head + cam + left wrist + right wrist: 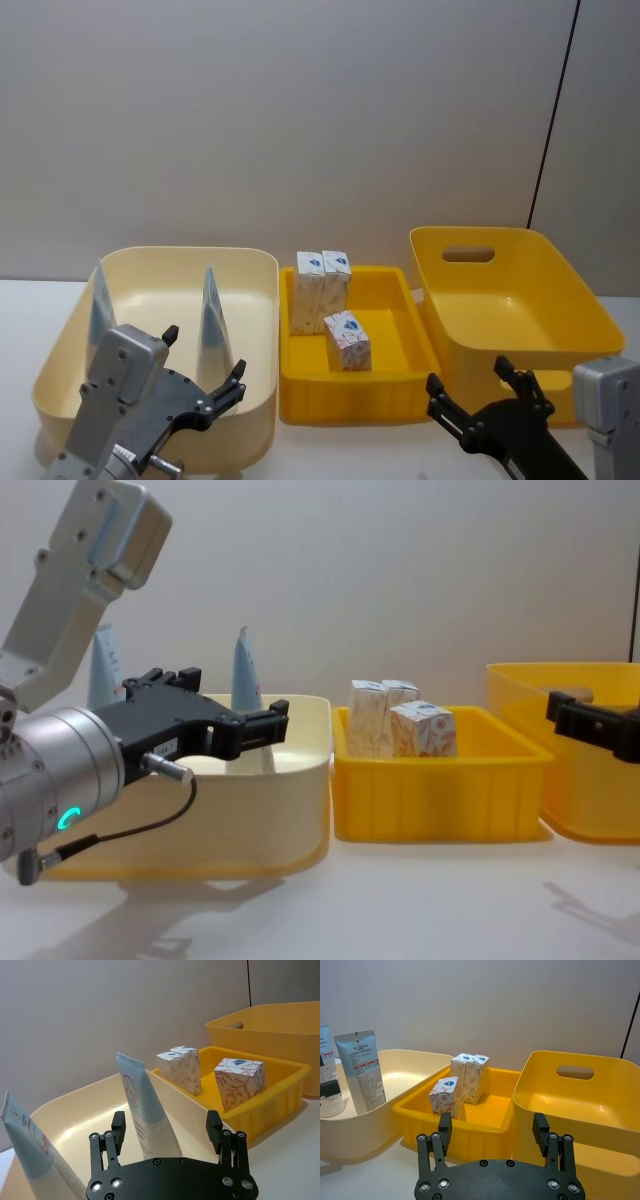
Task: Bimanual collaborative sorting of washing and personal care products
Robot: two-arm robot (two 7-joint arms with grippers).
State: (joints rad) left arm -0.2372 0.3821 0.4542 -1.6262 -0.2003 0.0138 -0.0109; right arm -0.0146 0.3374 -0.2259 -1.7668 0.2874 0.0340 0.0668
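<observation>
Two pale blue-and-white tubes [100,300] [212,320] stand upright, crimped end up, in the cream tub [180,252] at the left. Three small white cartons with orange print [308,290] [336,280] [347,340] stand in the low yellow tray [350,395] in the middle. My left gripper [203,362] hovers open at the cream tub's near side, just in front of the right-hand tube [145,1115], holding nothing. In front of the gap between the tray and the big yellow tub, my right gripper [470,378] is open and empty, facing the cartons [447,1097].
The deep yellow tub [560,300] with a handle slot stands at the right, nothing inside it. The three containers sit side by side on a white table against a plain grey wall. Bare table lies in front of them.
</observation>
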